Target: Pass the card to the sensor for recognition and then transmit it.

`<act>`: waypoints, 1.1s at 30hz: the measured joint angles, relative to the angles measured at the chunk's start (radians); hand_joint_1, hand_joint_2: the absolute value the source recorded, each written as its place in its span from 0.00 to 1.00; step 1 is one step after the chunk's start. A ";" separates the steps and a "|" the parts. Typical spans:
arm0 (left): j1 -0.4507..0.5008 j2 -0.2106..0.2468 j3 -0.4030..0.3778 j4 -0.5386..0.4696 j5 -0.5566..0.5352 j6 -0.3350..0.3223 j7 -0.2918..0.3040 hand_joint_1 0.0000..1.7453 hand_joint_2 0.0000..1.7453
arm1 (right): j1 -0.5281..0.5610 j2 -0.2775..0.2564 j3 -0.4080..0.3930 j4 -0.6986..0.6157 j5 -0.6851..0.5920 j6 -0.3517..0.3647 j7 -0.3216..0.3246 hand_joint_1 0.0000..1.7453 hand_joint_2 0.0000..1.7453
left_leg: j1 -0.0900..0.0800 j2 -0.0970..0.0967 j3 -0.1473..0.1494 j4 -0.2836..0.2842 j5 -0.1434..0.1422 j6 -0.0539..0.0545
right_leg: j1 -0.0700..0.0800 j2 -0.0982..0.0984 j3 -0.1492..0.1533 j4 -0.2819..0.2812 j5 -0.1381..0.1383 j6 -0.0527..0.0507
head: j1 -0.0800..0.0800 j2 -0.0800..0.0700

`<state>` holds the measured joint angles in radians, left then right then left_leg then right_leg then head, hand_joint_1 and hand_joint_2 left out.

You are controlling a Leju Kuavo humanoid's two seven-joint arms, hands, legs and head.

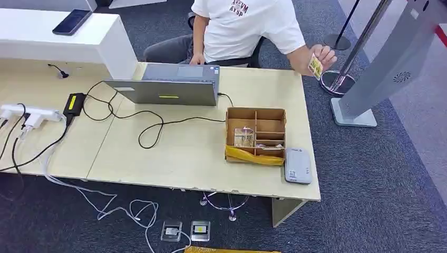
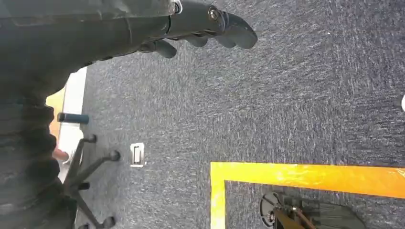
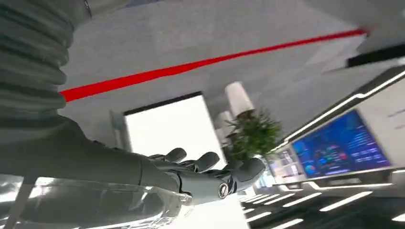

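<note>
A person seated behind the table holds a small yellow card (image 1: 315, 66) up past the table's far right corner. The grey card sensor (image 1: 298, 166) lies flat near the table's front right corner. In the left wrist view my left hand (image 2: 205, 26) hangs over dark carpet, fingers loosely extended and holding nothing. My right hand (image 3: 205, 174) is stretched out in the right wrist view with its fingers apart and nothing in it, against a bright hall background.
A compartmented cardboard box (image 1: 255, 136) sits just left of the sensor. A laptop (image 1: 168, 87), power strip (image 1: 29, 113) and trailing cables (image 1: 132, 118) cover the table's left and middle. A grey kiosk stand (image 1: 379, 68) rises right of the table. An office chair base (image 2: 83, 186) stands on the carpet.
</note>
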<state>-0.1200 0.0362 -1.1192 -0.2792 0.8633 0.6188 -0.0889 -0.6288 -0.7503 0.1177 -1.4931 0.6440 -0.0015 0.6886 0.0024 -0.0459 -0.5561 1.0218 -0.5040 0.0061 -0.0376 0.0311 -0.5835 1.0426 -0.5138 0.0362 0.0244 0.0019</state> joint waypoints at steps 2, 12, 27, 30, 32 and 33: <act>0.000 0.000 0.000 0.000 -0.005 0.000 0.000 0.00 1.00 | -0.021 -0.005 0.076 -0.011 -0.017 -0.026 -0.002 0.00 1.00 | 0.000 0.000 0.000 0.000 0.000 0.000 | 0.000 0.000 0.000 0.000 0.000 0.000 | 0.000 0.000; -0.002 0.002 0.000 0.000 -0.004 0.001 0.000 0.00 1.00 | -0.217 0.086 0.512 -0.029 -0.047 -0.096 -0.045 0.00 1.00 | 0.003 -0.002 -0.001 0.000 0.002 -0.003 | 0.003 -0.001 -0.001 0.000 0.000 0.000 | 0.000 0.000; 0.001 0.006 0.000 0.000 0.016 0.001 0.006 0.00 1.00 | -0.323 0.206 0.776 0.052 -0.057 -0.137 -0.108 0.00 1.00 | 0.003 -0.003 -0.001 0.000 0.002 -0.003 | 0.003 -0.001 -0.001 0.000 0.000 -0.001 | 0.001 0.000; 0.002 0.006 0.000 0.000 0.018 0.001 0.006 0.00 1.00 | -0.330 0.224 0.800 0.076 -0.058 -0.141 -0.114 0.00 1.00 | 0.003 -0.003 -0.001 0.000 0.002 -0.003 | 0.003 -0.001 -0.001 0.000 0.000 -0.001 | 0.001 0.000; 0.002 0.006 0.000 0.000 0.020 0.001 0.006 0.00 1.00 | -0.335 0.236 0.815 0.092 -0.058 -0.142 -0.116 0.00 1.00 | 0.003 -0.002 -0.001 0.000 0.002 -0.003 | 0.003 -0.001 -0.001 0.000 0.000 -0.001 | 0.001 0.000; 0.002 0.006 0.000 0.000 0.021 0.001 0.006 0.00 1.00 | -0.335 0.240 0.821 0.098 -0.059 -0.142 -0.116 0.00 1.00 | 0.003 -0.002 -0.001 0.000 0.002 -0.003 | 0.003 -0.001 -0.001 0.000 0.000 -0.001 | 0.001 0.000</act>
<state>-0.1176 0.0423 -1.1192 -0.2792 0.8846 0.6199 -0.0828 -0.9643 -0.5100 0.9388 -1.3947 0.5852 -0.1434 0.5726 0.0058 -0.0481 -0.5573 1.0219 -0.5024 0.0033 -0.0344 0.0302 -0.5846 1.0426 -0.5138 0.0352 0.0252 0.0023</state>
